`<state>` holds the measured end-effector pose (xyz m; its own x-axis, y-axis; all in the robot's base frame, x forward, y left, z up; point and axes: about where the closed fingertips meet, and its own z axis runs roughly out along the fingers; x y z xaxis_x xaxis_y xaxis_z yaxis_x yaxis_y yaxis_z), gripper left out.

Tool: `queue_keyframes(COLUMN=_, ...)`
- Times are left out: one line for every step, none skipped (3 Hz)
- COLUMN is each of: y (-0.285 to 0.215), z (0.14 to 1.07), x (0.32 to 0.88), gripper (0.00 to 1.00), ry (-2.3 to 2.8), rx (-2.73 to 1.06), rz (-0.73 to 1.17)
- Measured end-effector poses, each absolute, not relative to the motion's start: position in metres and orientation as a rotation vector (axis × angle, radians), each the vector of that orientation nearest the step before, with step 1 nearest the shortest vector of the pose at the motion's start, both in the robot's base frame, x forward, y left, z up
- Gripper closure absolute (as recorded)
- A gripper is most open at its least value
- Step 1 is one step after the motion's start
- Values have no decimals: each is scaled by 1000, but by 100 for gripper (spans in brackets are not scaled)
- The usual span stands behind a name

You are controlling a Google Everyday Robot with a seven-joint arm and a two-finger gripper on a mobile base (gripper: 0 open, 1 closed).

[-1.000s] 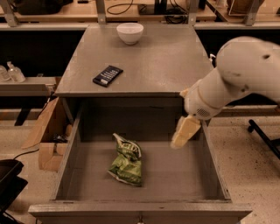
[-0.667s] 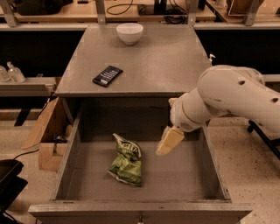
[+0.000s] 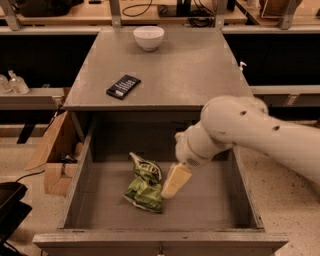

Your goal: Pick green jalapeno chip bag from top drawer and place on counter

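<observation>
One crumpled glossy green jalapeno chip bag (image 3: 145, 187); tool (image 3: 170, 191) just beside.

A single camera sits high in front of the open drawer (image 3: 210, 202), tilted down and facing the far benches (image 3: 165, 12). The drawer fills the near half and the surface (image 3: 190, 75) the middle. The arm (image 3: 260, 135) enters from the right, its end effector (image 3: 175, 182) low beside the chip bag (image 3: 145, 186).
</observation>
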<state>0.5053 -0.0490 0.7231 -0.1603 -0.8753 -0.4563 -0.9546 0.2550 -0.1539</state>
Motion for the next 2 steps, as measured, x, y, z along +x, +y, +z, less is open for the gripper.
queue_keyframes(y=-7, z=679, x=481, gripper=0, ry=2105, rx=-1676, rz=363)
queue_keyframes(y=33, z=647, x=475, gripper=0, ry=2104, rx=-1668, rz=453)
